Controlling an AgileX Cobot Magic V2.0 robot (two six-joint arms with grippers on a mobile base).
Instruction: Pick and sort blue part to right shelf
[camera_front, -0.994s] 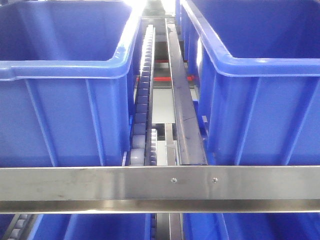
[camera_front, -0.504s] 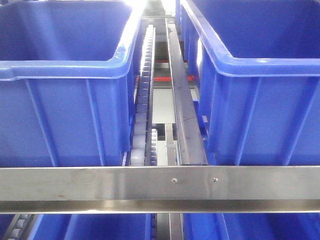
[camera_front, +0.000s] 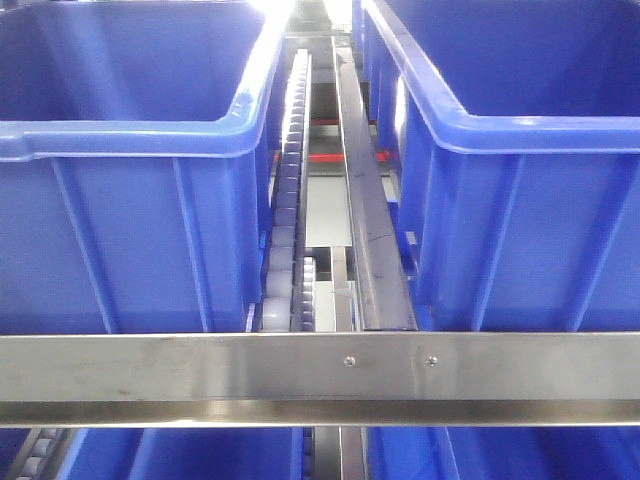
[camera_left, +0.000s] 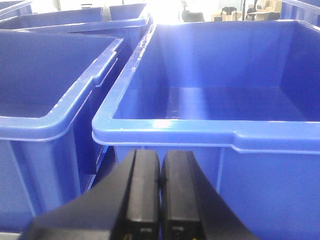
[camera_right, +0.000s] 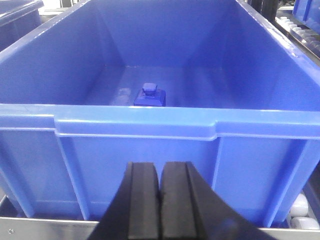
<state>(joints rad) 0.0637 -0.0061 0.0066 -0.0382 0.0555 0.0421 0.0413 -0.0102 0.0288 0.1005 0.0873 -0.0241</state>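
Blue part (camera_right: 149, 95) is missing from the front view, which shows only the right shelf's flat front rail (camera_front: 200, 366) with its two screws (camera_front: 347, 360), two blue bins (camera_front: 130, 200) standing side by side above it, and a white roller track (camera_front: 285, 210) running back through the gap between them; neither arm appears here.

From the left wrist, the left gripper (camera_left: 160, 192) hangs with its black fingers pressed together on nothing, just outside the near wall of a bin (camera_left: 210, 132) whose floor looks bare.

From the right wrist, the part lies on the floor of another blue bin (camera_right: 135, 127) — a small square base with a stud on top, toward the middle. The right gripper (camera_right: 159, 200) sits below the rim in front of the near wall, fingers closed and empty.

Risks, as I judge them: blue on blue makes the part easy to mislocate, and a closed gripper reaching in low could strike the rim — it must rise and open first.
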